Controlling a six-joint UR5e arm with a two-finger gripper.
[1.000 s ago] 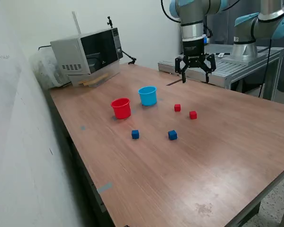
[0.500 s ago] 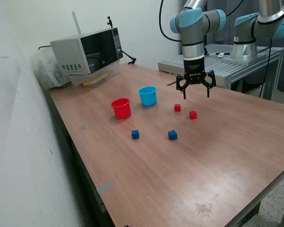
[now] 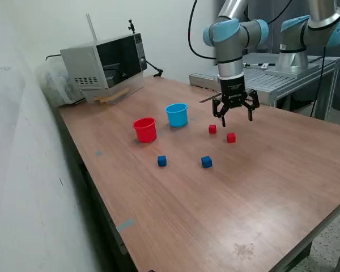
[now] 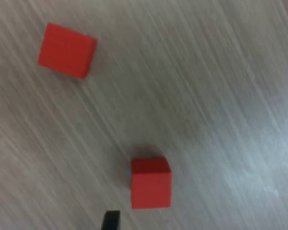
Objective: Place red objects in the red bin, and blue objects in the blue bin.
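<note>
Two small red cubes lie on the wooden table, one [image 3: 212, 129] nearer the cups and one [image 3: 231, 137] further toward the exterior view's right. The wrist view shows both red cubes [image 4: 66, 51] [image 4: 150, 183] on bare wood. My gripper [image 3: 236, 120] hangs open a little above and behind them, holding nothing; its fingertips [image 4: 111, 221] just enter the wrist view. The red bin [image 3: 145, 129] and the light blue bin [image 3: 177, 114] stand side by side. Two dark blue cubes [image 3: 162, 161] [image 3: 207, 162] sit nearer the front.
A microwave [image 3: 105, 63] stands at the table's back corner on the exterior view's left. A second arm's base [image 3: 294, 59] rests on a metal stand behind the table. A wall runs along the exterior view's left side.
My gripper has come down steadily toward the table and shifted slightly forward, ending low over the two red cubes. It stays open. No cube or bin has moved.
</note>
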